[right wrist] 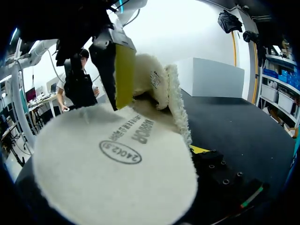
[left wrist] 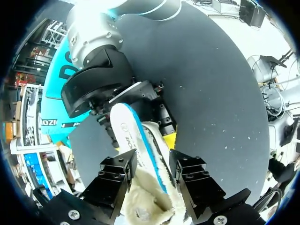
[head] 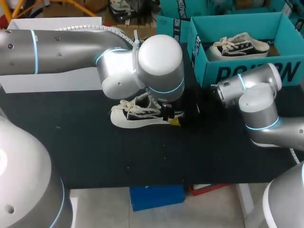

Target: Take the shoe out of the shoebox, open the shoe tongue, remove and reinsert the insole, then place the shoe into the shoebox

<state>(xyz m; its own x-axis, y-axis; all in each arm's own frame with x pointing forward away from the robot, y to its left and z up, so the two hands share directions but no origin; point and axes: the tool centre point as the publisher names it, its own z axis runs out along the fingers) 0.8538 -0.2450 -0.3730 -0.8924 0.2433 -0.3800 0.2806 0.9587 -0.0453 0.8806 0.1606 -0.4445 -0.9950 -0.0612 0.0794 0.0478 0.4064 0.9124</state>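
Observation:
A black-and-white laced shoe stands on its sole on the black mat. My left gripper is at its heel. In the left wrist view the gripper holds the fleece-lined heel from both sides. The white insole sticks out of the shoe toward my right gripper. Seen from the right wrist, the insole fills the foreground over my right gripper and hides most of it. One of its fingers shows beside the insole, standing wide. A yellow left fingertip stands at the fleece collar.
The teal shoebox stands open at the back right with a second shoe in it. A white box sits at the back left of the mat. My right gripper sits between the shoe and the shoebox.

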